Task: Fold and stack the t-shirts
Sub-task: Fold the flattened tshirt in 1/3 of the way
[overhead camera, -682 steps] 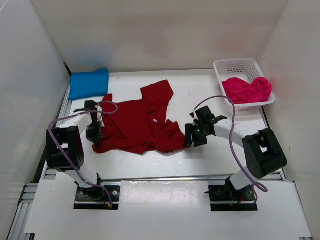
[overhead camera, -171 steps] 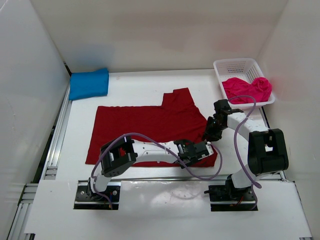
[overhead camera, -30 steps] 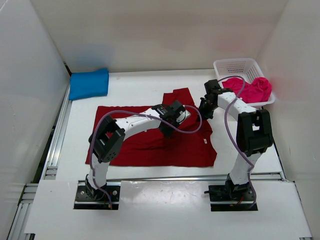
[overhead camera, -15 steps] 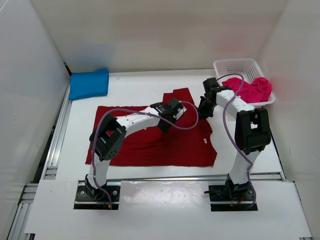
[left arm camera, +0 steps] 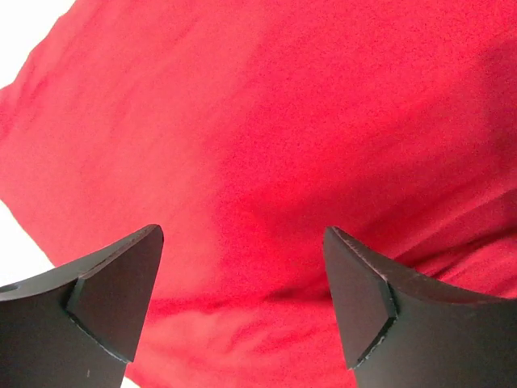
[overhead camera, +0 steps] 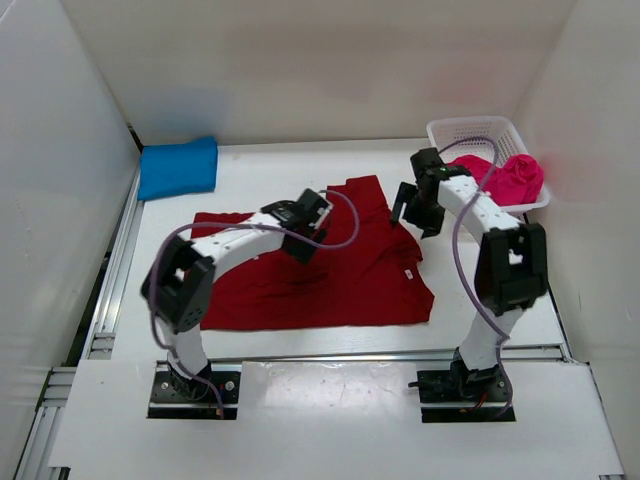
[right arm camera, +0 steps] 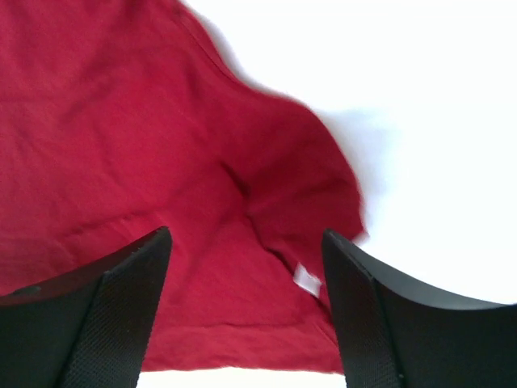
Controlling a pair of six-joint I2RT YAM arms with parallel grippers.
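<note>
dark red shirt [overhead camera: 340, 285]: lying spread open and mostly flat in the middle of the desk [overhead camera: 280, 165], with one sleeve sticking out at its far edge.
left arm [overhead camera: 235, 243]: reaching across the dark red shirt from its near-left corner toward its middle.
left jaws: standing spread wide over the red cloth, gripping nothing.
right arm [overhead camera: 470, 205]: arching over the dark red shirt's far-right corner.
right jaws: gaping apart over that corner's edge, with nothing between them; a small white label [right arm camera: 306, 280] is showing on the cloth below.
blue shirt [overhead camera: 178, 167]: sitting folded, well apart beyond the dark red shirt's far-left corner.
pink shirt [overhead camera: 500, 178]: lying bunched in the white basket [overhead camera: 470, 128], beyond the dark red shirt's far-right side.
</note>
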